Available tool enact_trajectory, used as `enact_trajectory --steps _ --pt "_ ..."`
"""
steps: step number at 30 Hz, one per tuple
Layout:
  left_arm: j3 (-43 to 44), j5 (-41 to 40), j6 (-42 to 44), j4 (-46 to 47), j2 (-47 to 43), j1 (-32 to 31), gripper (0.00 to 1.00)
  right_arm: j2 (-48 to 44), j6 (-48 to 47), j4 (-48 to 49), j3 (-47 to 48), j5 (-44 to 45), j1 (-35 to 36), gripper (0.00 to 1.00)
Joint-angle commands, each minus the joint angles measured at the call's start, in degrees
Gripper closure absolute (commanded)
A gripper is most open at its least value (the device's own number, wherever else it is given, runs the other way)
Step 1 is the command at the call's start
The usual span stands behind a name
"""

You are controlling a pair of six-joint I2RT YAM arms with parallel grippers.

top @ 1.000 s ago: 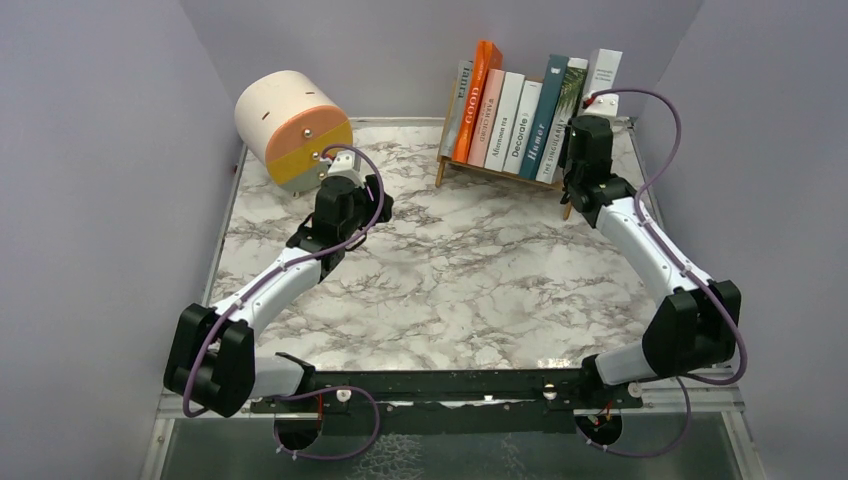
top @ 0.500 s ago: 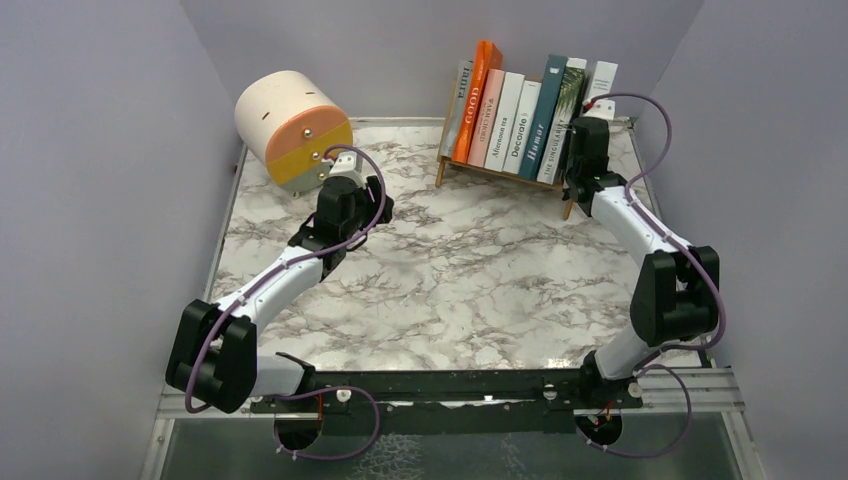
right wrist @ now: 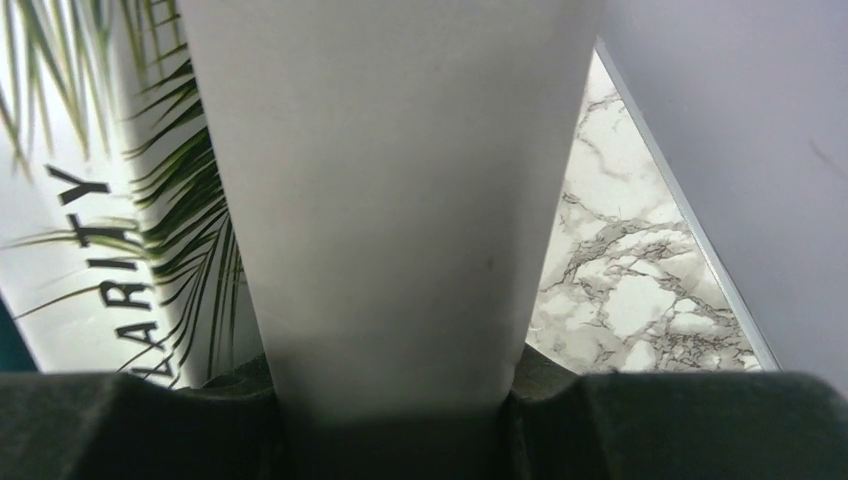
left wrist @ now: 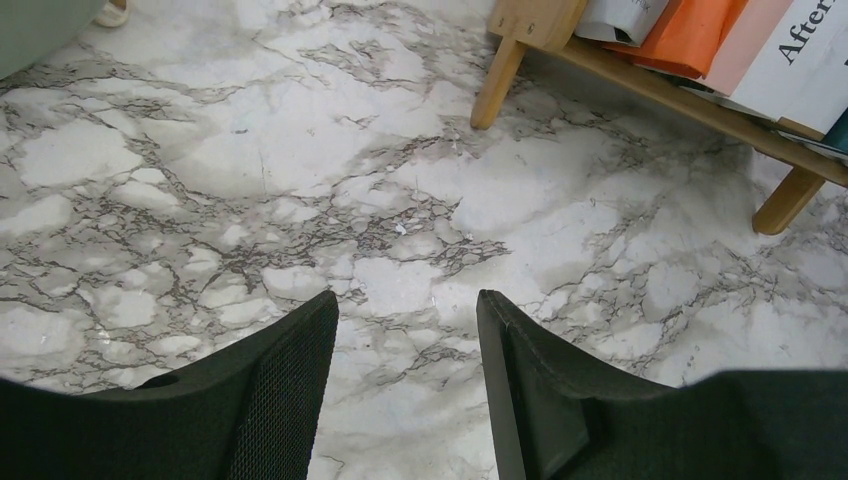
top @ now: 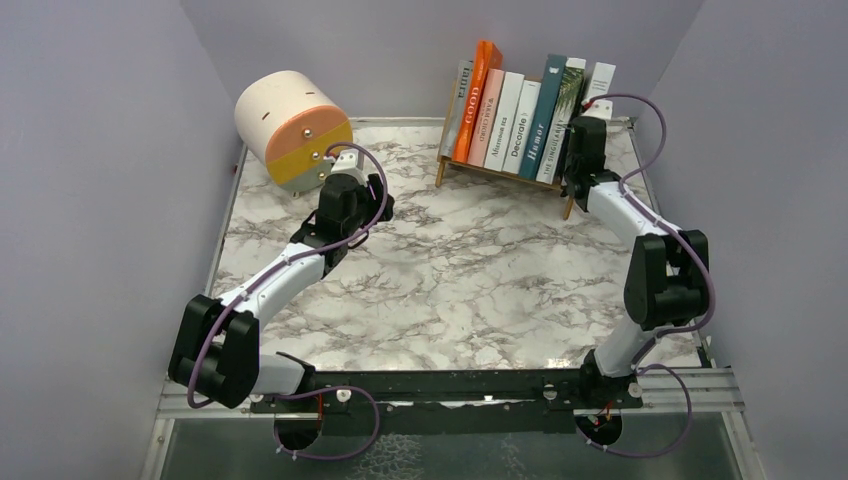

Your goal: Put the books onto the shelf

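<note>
Several books stand in a row on the light-wood shelf at the back of the table, among them an orange book and a teal book. My right gripper is at the shelf's right end, shut on a white book held upright beside the palm-leaf book. In the right wrist view the white book fills the gap of the right gripper. My left gripper hovers over the marble left of the shelf. The left gripper is open and holds nothing.
A round cream, orange and yellow drum sits at the back left, close to my left wrist. The shelf's wooden legs stand ahead of the left fingers. Grey walls close in the marble table on three sides.
My right arm has moved down, its elbow drawn in toward the shelf, and the white book has come down beside the palm-leaf book. The left arm has barely moved.
</note>
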Motion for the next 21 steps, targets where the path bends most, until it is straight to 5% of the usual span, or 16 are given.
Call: enact_trajectory --steps 1,6,12,21 --pt "1.7 -1.5 0.7 0.3 0.6 -0.2 0.53 2.4 1.2 2.4 2.8 -2.5 -0.5 0.99" --pt "1.9 -1.6 0.8 0.2 0.9 -0.2 0.53 3.8 1.6 1.1 4.5 -2.9 -0.9 0.97" --pt "2.1 -1.6 0.7 0.3 1.0 -0.2 0.53 0.3 3.1 1.7 2.8 -4.0 -0.9 0.55" --pt "1.5 -1.5 0.4 0.4 0.4 -0.2 0.53 -7.1 3.4 0.9 1.0 -3.7 -0.9 0.40"
